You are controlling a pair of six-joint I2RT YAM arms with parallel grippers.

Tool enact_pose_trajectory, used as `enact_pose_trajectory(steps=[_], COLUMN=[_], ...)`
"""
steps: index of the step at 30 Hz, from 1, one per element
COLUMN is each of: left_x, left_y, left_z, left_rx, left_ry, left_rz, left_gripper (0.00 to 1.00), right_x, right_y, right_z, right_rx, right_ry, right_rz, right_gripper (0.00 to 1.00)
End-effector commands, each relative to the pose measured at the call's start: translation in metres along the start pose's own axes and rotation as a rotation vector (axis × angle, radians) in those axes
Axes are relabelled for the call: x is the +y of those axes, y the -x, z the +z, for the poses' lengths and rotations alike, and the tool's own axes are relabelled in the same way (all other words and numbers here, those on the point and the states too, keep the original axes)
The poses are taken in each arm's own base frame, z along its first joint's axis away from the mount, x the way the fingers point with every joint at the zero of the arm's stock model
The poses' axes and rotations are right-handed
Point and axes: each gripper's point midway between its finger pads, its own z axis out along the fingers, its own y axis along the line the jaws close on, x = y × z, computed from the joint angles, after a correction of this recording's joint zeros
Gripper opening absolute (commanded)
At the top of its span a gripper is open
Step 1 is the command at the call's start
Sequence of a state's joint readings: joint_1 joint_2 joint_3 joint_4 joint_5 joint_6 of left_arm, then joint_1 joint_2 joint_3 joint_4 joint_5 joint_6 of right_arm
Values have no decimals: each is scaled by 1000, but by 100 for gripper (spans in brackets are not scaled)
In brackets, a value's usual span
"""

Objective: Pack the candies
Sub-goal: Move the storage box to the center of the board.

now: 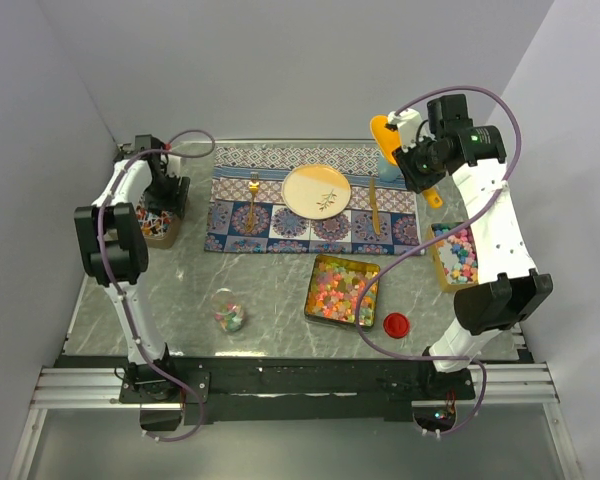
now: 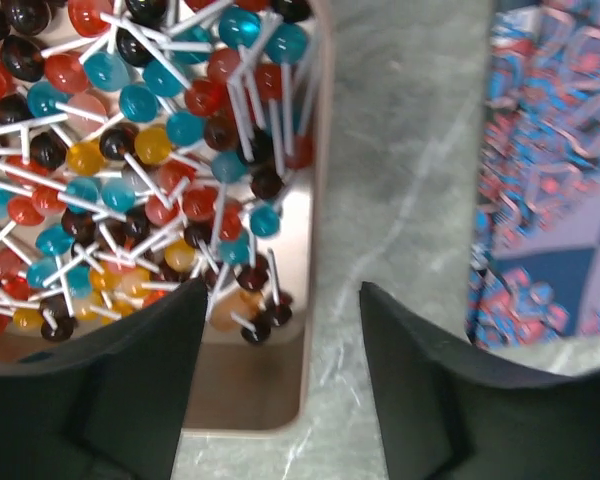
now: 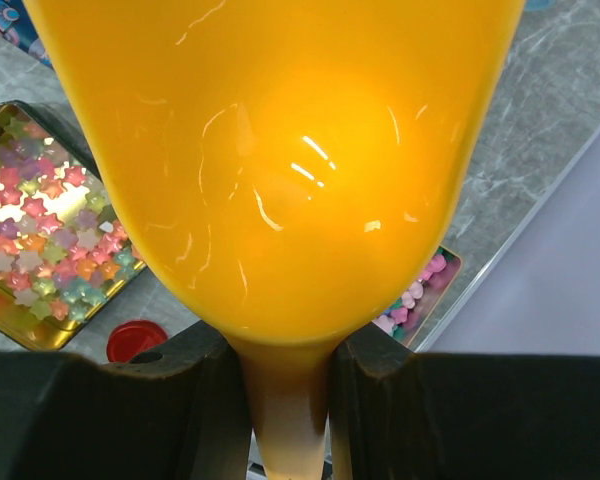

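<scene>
R gripper (image 3: 285, 400) high over far-right table area, side wall close; jaws pinching neck of glossy orange plastic scoop (image 3: 280, 150). L gripper (image 2: 280, 300) jaws spread, nothing betw. them, straddling rim of rose-gold tray of lollipops (image 2: 245, 385). Strip of bare grey marble tabletop (image 2: 400, 150) betw. tray & patterned blue placemat (image 2: 550, 200). Tiny pastel candies (image 1: 342, 290) in gold square tin (image 1: 311, 290), centre-front, open marble to its L. More in small clear jar (image 1: 228, 312). Red round lid (image 1: 396, 323) just beside tin's near-right corner.

White arms (image 1: 495, 225), black joints (image 1: 110, 245) and grippers (image 2: 280, 300), purple cables (image 1: 357, 315).
</scene>
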State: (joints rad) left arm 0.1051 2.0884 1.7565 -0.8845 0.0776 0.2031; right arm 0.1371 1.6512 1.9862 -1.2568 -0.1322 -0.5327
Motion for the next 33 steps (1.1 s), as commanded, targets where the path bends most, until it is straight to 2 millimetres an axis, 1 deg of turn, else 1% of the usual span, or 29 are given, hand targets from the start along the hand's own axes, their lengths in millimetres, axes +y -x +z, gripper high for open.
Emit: enact_pose_trajectory(steps=[1, 3, 4, 6, 7, 8, 9, 10, 12, 13, 14, 15, 16, 17, 18, 19, 20, 21, 22, 23, 24, 25, 26, 27, 28, 29, 30, 32, 33], left_x=[14, 13, 11, 9, 7, 5, 5, 3, 0, -2, -3, -3, -5, -6, -7, -8, -11, -11, -12, -21, -24, -26, -32, -34, -37, -41, -52, -56, -62], left_y=[24, 29, 25, 22, 13, 9, 11, 1, -4, -14, -18, -20, -30, -33, -31, -44, -49, -50, -65, -75, -78, -96, -102, -109, -121, -125, -141, -148, -156], left_z=[0, -4, -3, -6, -2, -2, -7, -5, -10, -7, -8, -14, -13, -17, -33, -34, -40, -56, -56, -60, -75, -72, -82, -84, -83, -90, -90, -96, -95], left_rx=[-78, -106, -98, -103, -82, -78, -97, -82, -91, -71, -65, -72, -55, -61, -99, -87, -95, -127, -106, -103, -137, -113, -129, -126, -109, -124, -100, -127, -126], left_ry=[67, 64, 58, 47, 38, 34, 38, 31, 27, 20, 17, 19, 10, 5, 8, -4, -13, 2, -4, -55, -61, -72, -89, -102, -121, -131, -197, -209, -242], left_rz=[16, 17, 23, 36, 46, 53, 58, 58, 65, 64, 65, 69, 78, 87, 100, 127, 152, 177, 216, 246, 284, 331, 365, 396, 442, 472, 498, 571, 615], left_gripper=[59, 53, 46, 38, 32, 27, 24, 20, 19, 14, 11, 8, 4, 2, 1, 1, 1, 1, 1, 1, 1, 1, 1, 1, 1, 1, 1, 1, 1], right_x=[-3, -4, -4, -4, -5, -5, -5, -5, -5, -4, -3, -2, 0, 0, 1, 2, 2, 3, 4, 5, 5, 5, 6, 6, 6, 8, 8, 10, 11], right_y=[12, 10, 11, 11, 11, 12, 14, 15, 17, 17, 17, 18, 19, 19, 18, 18, 17, 16, 15, 14, 14, 14, 15, 16, 16, 17, 18, 16, 16], right_z=[-7, -6, -7, -6, -5, -5, -6, -5, -5, -2, -2, -1, 0, 0, 0, -1, 1, 1, 2, 3, 3, 4, 4, 4, 4, 5, 6, 7, 8], right_rx=[-50, -45, -48, -47, -46, -46, -51, -51, -53, -48, -47, -46, -46, -46, -43, -46, -40, -37, -34, -31, -31, -31, -33, -33, -32, -31, -32, -24, -21], right_ry=[-10, -14, -15, -15, -15, -14, -18, -17, -17, -13, -11, -9, -5, -5, -2, -1, 2, 6, 10, 13, 15, 17, 18, 19, 19, 23, 24, 27, 30], right_rz=[-3, 1, -1, -2, 0, -2, -2, -3, -6, -9, -11, -12, -17, -18, -19, -20, -20, -24, -25, -24, -26, -24, -28, -28, -28, -33, -34, -37, -43], right_gripper=[0, 0, 0, 0, 0, 0, 0, 0, 0, 0, 0, 0, 0, 0, 0, 0, 0, 0, 0, 0, 0, 0, 0, 0, 0, 0, 0, 0, 0])
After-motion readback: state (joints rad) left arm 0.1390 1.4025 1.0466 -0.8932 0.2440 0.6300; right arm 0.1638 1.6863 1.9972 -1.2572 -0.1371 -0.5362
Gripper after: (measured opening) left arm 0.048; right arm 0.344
